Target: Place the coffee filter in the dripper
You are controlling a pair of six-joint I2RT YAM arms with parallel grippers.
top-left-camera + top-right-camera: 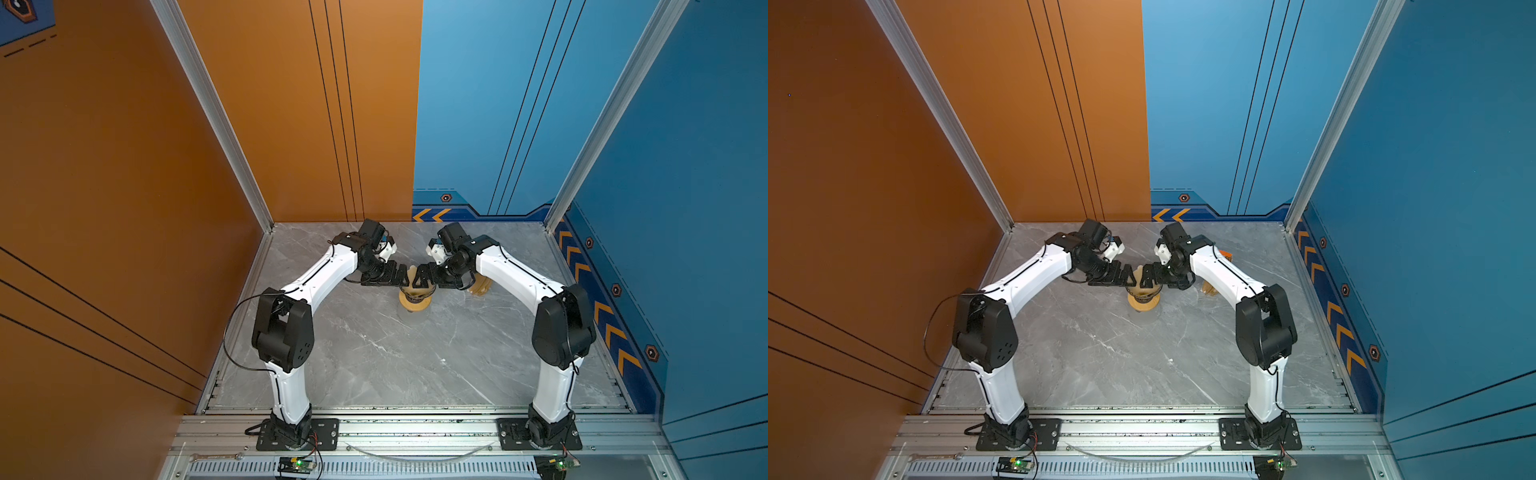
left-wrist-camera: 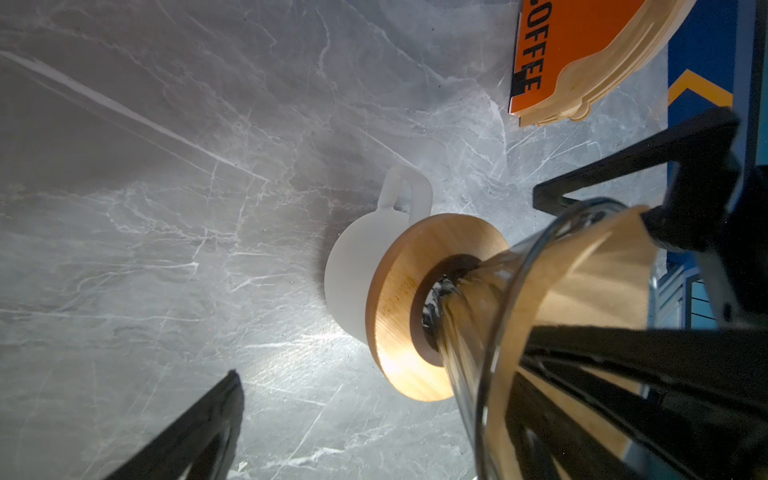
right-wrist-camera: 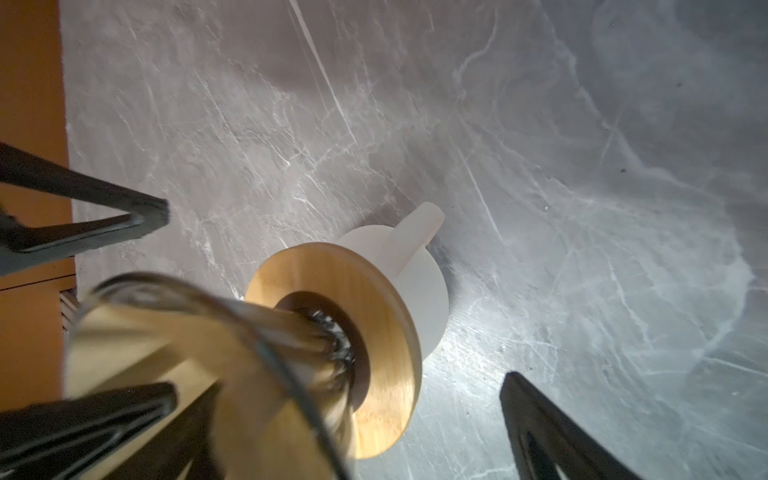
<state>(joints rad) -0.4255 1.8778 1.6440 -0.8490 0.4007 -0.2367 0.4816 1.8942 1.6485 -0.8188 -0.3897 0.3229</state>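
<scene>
Top views show left gripper (image 1: pixel 404 277) and right gripper (image 1: pixel 421 277) spread wide, grasping nothing.
Between them stands the dripper (image 2: pixel 461 340), coffee filter (image 2: pixel 590 266) seated inside, at far centre.

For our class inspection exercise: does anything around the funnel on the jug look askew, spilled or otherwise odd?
Only slightly: the tan-brown paper coffee filter pokes past the rim of the dark see-through ribbed dripper on one side, so it may not be fully seated. Nothing looks spilled or damaged.
</scene>
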